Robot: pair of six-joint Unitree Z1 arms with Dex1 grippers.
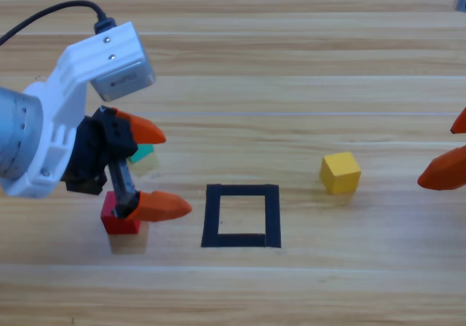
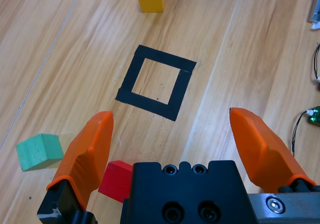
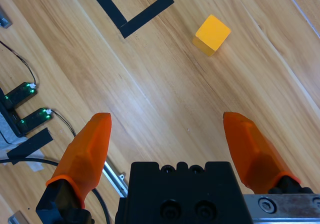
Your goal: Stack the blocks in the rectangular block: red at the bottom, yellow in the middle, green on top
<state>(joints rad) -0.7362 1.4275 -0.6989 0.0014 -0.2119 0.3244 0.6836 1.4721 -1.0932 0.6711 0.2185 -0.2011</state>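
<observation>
Closest to the lens in the high view: left gripper (image 1: 160, 169), jaws spread wide and holding nothing, hanging over the table's left side. Directly beneath its lower jaw, red cube (image 1: 120, 217), partly covered by the gripper body; in the left wrist view only a corner of it peeking out by the left jaw, not yet between the jaws. Just beyond, teal-green cube (image 1: 142, 153), mostly hidden behind the upper jaw, flat on the wood. Near the middle, black tape rectangle (image 1: 241, 215), bare wood inside, nothing placed in it. To its right and slightly farther up, yellow cube (image 1: 340, 172), apart from the outline and untouched. At the right edge, right gripper (image 1: 453, 153), jaws likewise parted and empty, waiting well clear of the yellow cube. Judging by all this, nothing stacked so far: all three cubes outside the outline, each on the table. Probably lining up on red as the base; then red into the rectangle, yellow onto it, green last, all yet to do.
</observation>
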